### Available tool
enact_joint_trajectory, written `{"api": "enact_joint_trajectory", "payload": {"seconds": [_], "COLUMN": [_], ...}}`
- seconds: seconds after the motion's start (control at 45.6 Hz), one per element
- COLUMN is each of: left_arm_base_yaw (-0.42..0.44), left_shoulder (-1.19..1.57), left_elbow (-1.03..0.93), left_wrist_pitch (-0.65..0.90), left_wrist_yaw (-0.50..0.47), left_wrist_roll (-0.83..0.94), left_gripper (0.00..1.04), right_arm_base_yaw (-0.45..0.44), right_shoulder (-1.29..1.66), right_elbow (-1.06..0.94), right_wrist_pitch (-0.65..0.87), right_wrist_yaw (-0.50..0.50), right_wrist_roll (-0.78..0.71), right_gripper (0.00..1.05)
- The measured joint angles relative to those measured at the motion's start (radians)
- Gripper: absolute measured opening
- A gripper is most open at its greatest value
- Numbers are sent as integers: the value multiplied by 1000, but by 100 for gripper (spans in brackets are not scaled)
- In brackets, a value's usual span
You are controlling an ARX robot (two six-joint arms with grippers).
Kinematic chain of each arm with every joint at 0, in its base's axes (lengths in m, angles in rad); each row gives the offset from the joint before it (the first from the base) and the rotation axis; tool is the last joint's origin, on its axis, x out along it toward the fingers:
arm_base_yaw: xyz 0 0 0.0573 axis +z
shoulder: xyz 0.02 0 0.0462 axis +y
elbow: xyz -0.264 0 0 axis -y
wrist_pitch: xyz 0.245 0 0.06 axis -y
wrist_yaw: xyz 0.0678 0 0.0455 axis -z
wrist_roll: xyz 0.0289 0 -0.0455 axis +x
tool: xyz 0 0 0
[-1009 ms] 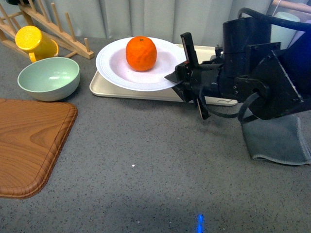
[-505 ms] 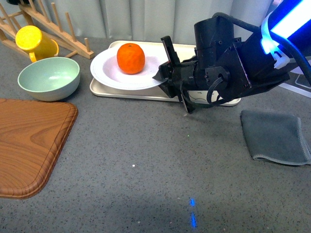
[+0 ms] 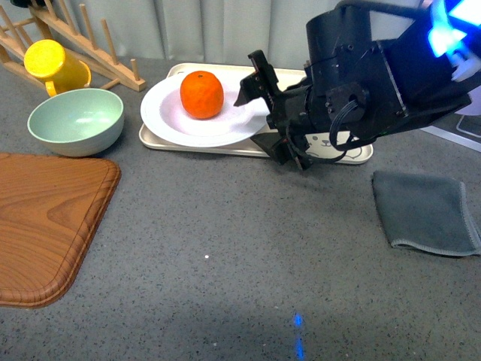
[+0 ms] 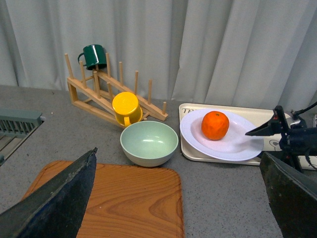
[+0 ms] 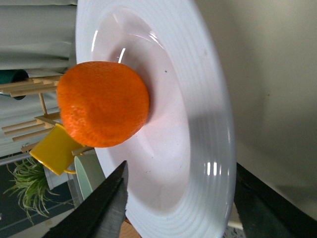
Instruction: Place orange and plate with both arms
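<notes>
The orange [image 3: 201,94] sits in the well of the pale plate [image 3: 225,129], which rests on the left part of the beige tray [image 3: 347,155]. My right gripper [image 3: 263,113] is open, with one finger above and one below the plate's right rim. In the right wrist view the orange [image 5: 103,103] and the ridged plate [image 5: 198,124] fill the frame, and the gripper [image 5: 181,201] has its jaws apart on either side of the rim. My left gripper [image 4: 176,198] is open and empty. It hangs above the wooden board [image 4: 114,198], well away from the orange [image 4: 215,125] and the plate [image 4: 233,146].
A mint-green bowl [image 3: 75,120] and a yellow cup [image 3: 54,66] stand left of the tray, in front of a wooden rack [image 3: 98,53]. The wooden board [image 3: 45,218] lies at the front left. A grey cloth [image 3: 425,210] lies at the right. A green mug [image 4: 94,53] hangs on the rack.
The plate with the orange has moved to the left and come down onto the tray. My right gripper's jaws now stand apart at the plate's rim.
</notes>
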Motion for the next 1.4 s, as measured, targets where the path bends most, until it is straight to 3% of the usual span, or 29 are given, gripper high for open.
{"api": "enact_joint_trajectory", "payload": {"seconds": [0.088, 0.219, 0.351, 0.505, 0.57, 0.658, 0.877, 1.206, 1.404], "left_arm_base_yaw": [0, 0, 0, 0, 0, 0, 0, 0, 0], "left_shoulder": [0, 0, 0, 0, 0, 0, 0, 0, 0], "left_elbow": [0, 0, 0, 0, 0, 0, 0, 0, 0], "left_wrist_pitch": [0, 0, 0, 0, 0, 0, 0, 0, 0], "left_wrist_yaw": [0, 0, 0, 0, 0, 0, 0, 0, 0], "left_wrist_roll": [0, 0, 0, 0, 0, 0, 0, 0, 0], "left_gripper": [98, 98, 98, 98, 98, 98, 98, 98, 98], "right_arm_base_yaw": [-6, -15, -34, -77, -109, -135, -191, -294, -302], "right_shoulder": [-76, -251, -451, -710, -851, -1004, -1450, -2121, -2218], "right_elbow": [-56, -219, -450, -772, -937, -1083, -1324, -1444, -1444], "right_wrist_pitch": [-27, -38, 56, 288, 394, 406, 154, -383, -400], "right_wrist_yaw": [57, 253, 457, 649, 656, 651, 630, 600, 592], "right_wrist_roll": [-80, -300, -578, -929, -1075, -1193, -1299, -1335, -1367], "right_gripper": [77, 97, 95, 95, 95, 95, 95, 95, 95]}}
